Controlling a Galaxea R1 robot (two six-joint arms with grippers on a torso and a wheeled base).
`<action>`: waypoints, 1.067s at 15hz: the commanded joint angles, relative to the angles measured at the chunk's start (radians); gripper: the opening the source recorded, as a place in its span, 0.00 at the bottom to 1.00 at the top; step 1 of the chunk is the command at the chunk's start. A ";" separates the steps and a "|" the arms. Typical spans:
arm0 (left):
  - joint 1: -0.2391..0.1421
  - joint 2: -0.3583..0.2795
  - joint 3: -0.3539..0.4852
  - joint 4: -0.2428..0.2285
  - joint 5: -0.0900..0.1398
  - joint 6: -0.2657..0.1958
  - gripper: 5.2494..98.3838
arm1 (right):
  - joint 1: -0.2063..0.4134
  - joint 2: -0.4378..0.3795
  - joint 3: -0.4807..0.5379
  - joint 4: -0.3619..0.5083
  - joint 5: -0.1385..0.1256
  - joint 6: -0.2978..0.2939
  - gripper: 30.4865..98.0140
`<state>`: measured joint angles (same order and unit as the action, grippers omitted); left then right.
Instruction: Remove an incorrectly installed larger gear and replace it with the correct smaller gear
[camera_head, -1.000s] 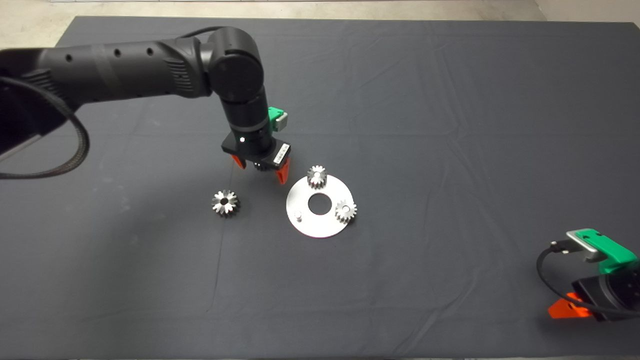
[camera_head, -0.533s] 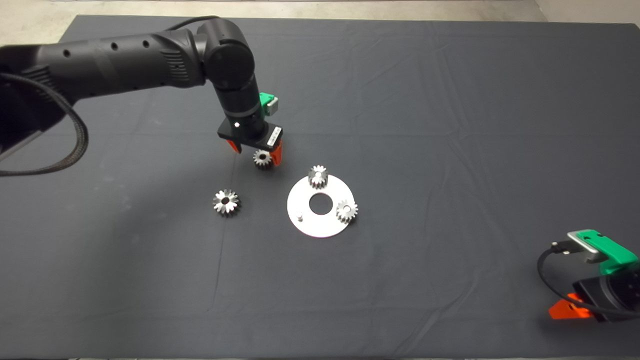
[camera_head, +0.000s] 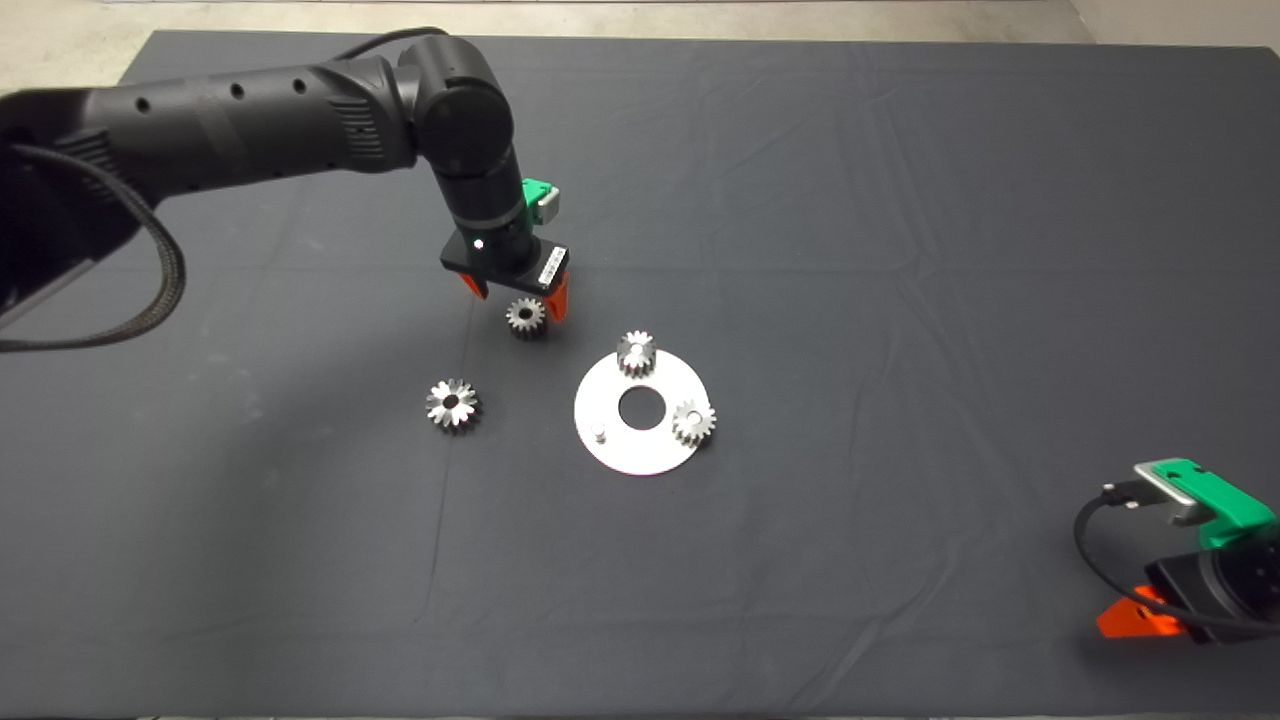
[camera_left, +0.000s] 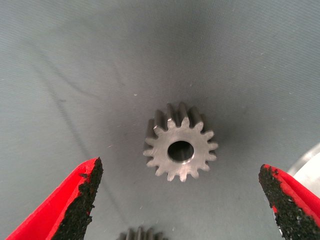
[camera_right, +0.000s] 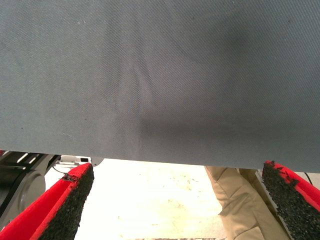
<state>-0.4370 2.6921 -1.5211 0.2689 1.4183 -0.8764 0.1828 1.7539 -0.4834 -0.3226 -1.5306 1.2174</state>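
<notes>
The smaller gear (camera_head: 526, 316) lies flat on the mat, bore up, just left of the round silver plate (camera_head: 655, 455). My left gripper (camera_head: 515, 300) hovers over its far side, open and empty. In the left wrist view the gear (camera_left: 181, 149) sits between and beyond the spread fingers (camera_left: 82, 200), touching neither. The larger gear (camera_head: 452, 404), star-toothed, lies on the mat to the left of the plate. The plate holds two small gears (camera_head: 636, 352) (camera_head: 693, 421) and one bare peg (camera_head: 597, 432). My right gripper (camera_head: 1140, 620) is parked at the lower right, open.
The plate's edge (camera_left: 310, 162) shows in the left wrist view, and another gear's teeth (camera_left: 140, 233) show at that picture's edge. The right wrist view shows the mat's edge, the floor and some crumpled brown paper.
My left gripper has drawn back toward the far side and uncovered the smaller gear, which lies still on the mat. The right arm has not moved.
</notes>
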 joint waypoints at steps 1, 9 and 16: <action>0.013 0.007 -0.006 0.023 -0.012 0.007 0.79 | 0.011 -0.009 0.014 -0.027 -0.077 0.010 0.86; 0.028 0.044 -0.068 0.042 -0.027 0.028 0.79 | 0.011 -0.006 0.016 -0.027 -0.077 0.011 0.86; 0.029 0.048 -0.080 0.049 -0.024 0.034 0.76 | 0.009 0.000 0.013 -0.027 -0.074 0.011 0.86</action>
<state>-0.3960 2.7372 -1.5977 0.3038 1.3868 -0.8504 0.1828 1.7540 -0.4796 -0.3228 -1.5302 1.2218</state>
